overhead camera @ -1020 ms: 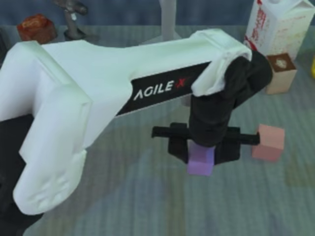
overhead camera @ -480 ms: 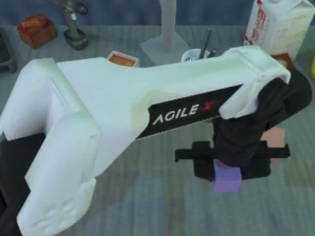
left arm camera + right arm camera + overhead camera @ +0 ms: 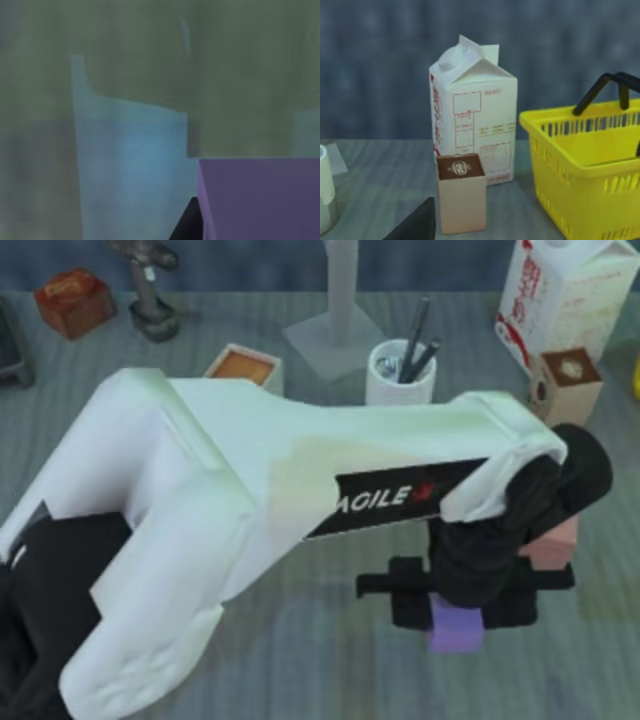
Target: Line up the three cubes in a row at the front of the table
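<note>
The lilac-purple cube [image 3: 456, 628] is grasped by the left end effector [image 3: 460, 592] at the counter's [image 3: 300, 660] front right, just beside the salmon-pink cube [image 3: 553, 543]. Behind stand a brown carton [image 3: 566, 387] and milk carton [image 3: 566, 298].

Shop-like tabletop: basket [image 3: 585, 165], milk carton [image 3: 475, 130]

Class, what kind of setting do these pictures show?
Probably a simulated household tabletop: a milk carton, a yellow shopping basket and a cup of pens stand on a grey-green table.
</note>
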